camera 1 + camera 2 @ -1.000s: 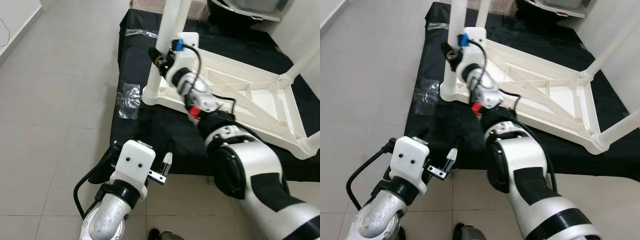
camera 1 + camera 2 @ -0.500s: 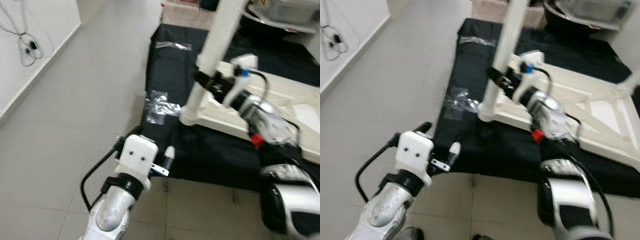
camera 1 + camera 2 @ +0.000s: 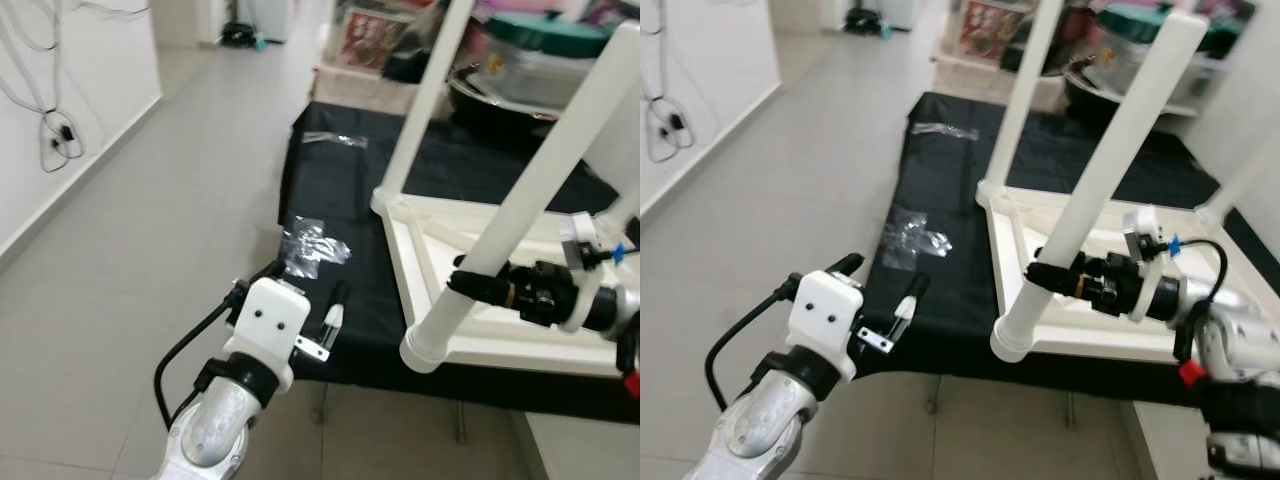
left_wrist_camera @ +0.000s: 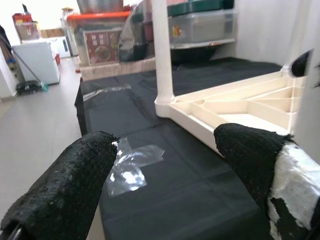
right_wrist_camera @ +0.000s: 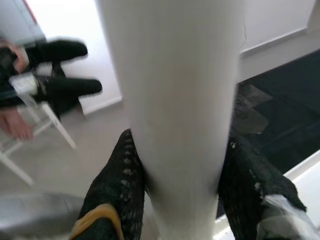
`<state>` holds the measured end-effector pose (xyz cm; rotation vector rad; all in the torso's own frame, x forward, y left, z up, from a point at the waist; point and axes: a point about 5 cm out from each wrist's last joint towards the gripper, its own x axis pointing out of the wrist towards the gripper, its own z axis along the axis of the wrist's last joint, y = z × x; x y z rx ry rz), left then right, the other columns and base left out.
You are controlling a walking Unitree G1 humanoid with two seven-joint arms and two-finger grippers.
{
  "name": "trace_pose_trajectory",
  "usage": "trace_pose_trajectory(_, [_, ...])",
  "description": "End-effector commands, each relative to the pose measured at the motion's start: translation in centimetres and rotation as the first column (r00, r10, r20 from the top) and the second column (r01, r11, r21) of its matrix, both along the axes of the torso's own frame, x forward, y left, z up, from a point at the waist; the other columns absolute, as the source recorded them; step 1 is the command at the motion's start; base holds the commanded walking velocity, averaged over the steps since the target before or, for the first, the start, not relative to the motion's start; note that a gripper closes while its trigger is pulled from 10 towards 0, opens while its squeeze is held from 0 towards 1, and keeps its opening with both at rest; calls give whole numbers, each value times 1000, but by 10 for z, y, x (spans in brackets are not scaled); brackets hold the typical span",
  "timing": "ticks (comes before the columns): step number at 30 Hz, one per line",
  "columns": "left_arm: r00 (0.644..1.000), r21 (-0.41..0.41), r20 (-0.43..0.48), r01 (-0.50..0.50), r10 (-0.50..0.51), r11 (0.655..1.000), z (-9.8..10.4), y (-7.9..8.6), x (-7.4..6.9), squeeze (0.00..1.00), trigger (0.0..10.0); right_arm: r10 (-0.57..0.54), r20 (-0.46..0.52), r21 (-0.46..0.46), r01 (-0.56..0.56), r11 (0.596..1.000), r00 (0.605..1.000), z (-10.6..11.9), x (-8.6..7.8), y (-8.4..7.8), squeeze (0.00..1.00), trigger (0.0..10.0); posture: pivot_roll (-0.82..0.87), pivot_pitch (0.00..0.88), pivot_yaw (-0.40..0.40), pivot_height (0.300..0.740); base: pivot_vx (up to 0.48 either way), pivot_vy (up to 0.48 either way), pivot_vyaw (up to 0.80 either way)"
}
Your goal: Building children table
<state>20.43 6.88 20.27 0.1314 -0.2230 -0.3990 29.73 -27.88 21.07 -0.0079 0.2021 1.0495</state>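
Silver left arm carries a white wrist block (two dark screw holes), black cable at nine o'clock; right gripper fingers black.

Head eyes look down; wrist views close, right perhaps blurred.

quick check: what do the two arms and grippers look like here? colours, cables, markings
Left arm: silver forearm, black collar, white boxy wrist housing with two small dark holes, a black cable looping beside it. Left gripper: black textured fingers, one patched with worn white. Right gripper: black fingers, black cylindrical wrist, white housing with a blue connector and black cable. Right arm: silver, red tab.
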Motion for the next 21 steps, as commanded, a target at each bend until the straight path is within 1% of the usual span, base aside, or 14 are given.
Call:
trace_pose_trajectory(1, [1000,2,-11,11,-11,1000,-3,-1,-1,0,10000,-96,-96,-98,87,991,991,-29,3,-9,0,549,77,77,-119,740,0,0,0])
trace_pose_trajectory(2, [1000,2,-11,11,-11,1000,-3,-1,-1,0,10000,-96,-96,-98,87,991,991,-29,3,-9,0,549,77,77,-119,740,0,0,0])
trace_pose_trajectory(3, [1000,2,-11,11,-11,1000,-3,-1,-1,0,10000,-118,-74,-113,109,988,990,-28,6,-9,0,10000,77,80,-119,740,0,0,0])
trace_pose_trajectory(4, [1000,3,-11,11,-11,1000,-3,-1,-1,0,10000,-150,-67,-118,142,983,986,-26,9,-9,0,10000,77,83,-120,740,0,0,0])
trace_pose_trajectory(6, [1000,3,-10,11,-11,1000,-3,-1,-1,0,10000,-171,-66,-120,162,979,983,-26,10,-9,0,10000,77,83,-120,740,0,0,0])
trace_pose_trajectory(8, [1000,6,-10,10,-10,1000,-4,-1,-1,0,10000,-232,-45,-129,224,966,972,-26,15,-10,0,10000,77,83,-120,740,0,0,0])
trace_pose_trajectory(9, [1000,6,-10,10,-10,1000,-4,-1,-1,0,10000,-232,-45,-129,224,966,972,-26,15,-10,0,10000,77,83,-120,740,0,0,0])
trace_pose_trajectory(10, [1000,7,-9,10,-10,1000,-4,-1,0,0,10000,-253,-22,-110,249,962,967,-24,18,-10,1000,10000,77,83,-120,740,0,0,0])
trace_pose_trajectory(12, [1000,6,-9,8,-8,1000,-4,0,0,0,10000,-279,-4,-31,279,960,960,-20,23,-7,1000,10000,78,88,-117,740,0,0,0])
trace_pose_trajectory(15, [1000,5,-9,7,-7,1000,-4,0,-1,0,10000,-255,-1,-1,255,967,967,-21,22,-4,1000,10000,78,90,-119,740,0,0,0])
trace_pose_trajectory(17, [1000,4,-9,6,-6,1000,-4,0,-1,0,10000,-245,-1,0,245,970,970,-22,21,-4,1000,10000,78,90,-119,740,0,0,0])
trace_pose_trajectory(18, [1000,4,-10,5,-4,1000,-4,0,-1,0,10000,-224,-8,-12,224,975,975,-24,18,-3,122,10000,74,93,-118,740,0,0,0])
trace_pose_trajectory(19, [1000,4,-10,1,-1,1000,-4,0,0,0,10000,-199,-16,-20,198,980,980,-26,15,-3,0,10000,74,94,-120,740,0,0,0])
trace_pose_trajectory(21, [1000,6,-10,-1,2,1000,-4,1,0,0,10000,-191,-21,-41,190,981,981,-29,11,-4,0,10000,74,94,-120,740,0,0,0])
